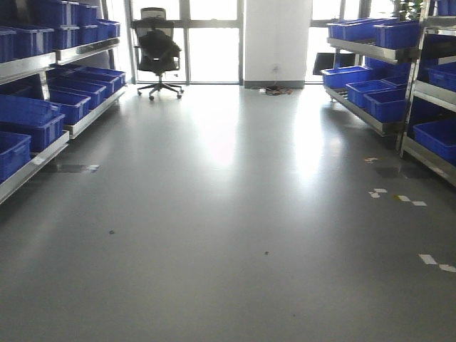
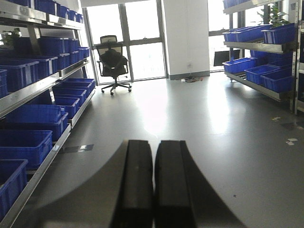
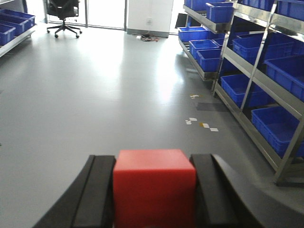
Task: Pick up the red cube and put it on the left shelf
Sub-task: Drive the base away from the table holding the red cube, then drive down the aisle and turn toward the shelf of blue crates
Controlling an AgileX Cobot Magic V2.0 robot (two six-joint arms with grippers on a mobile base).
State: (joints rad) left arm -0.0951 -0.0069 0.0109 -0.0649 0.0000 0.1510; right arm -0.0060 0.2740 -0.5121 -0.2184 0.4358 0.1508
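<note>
A: Status, largest first. Positions to be given off the office chair [image 1: 158, 50].

B: Grey floor [image 1: 228, 214] is seen from the chair to the camera; glare under the windows washes out detail. The left shelf [image 1: 89, 48] is run from left of the chair toward the camera, loaded with blue crates [image 1: 78, 91]. Its near end and top tier are cut off by the frame. The right shelf [image 1: 370, 50] is set right of the chair and is also clipped at the edge.

A: Chair itself?

B: Something dark is draped over it; what it is can't be made out.

A: Grippers?

B: Left gripper [image 2: 153, 147]: fingers pressed together, nothing held, pointed roughly at the chair. Right gripper [image 3: 154, 164]: clamped on the red cube [image 3: 154, 190], one finger on each side. The cube's bottom is cut off by the frame.

A: Cube location?

B: Held above the floor, well short of the chair, apart from the left shelf. Small white tape marks [image 1: 399, 196] are seen on the floor, right of the chair.
</note>
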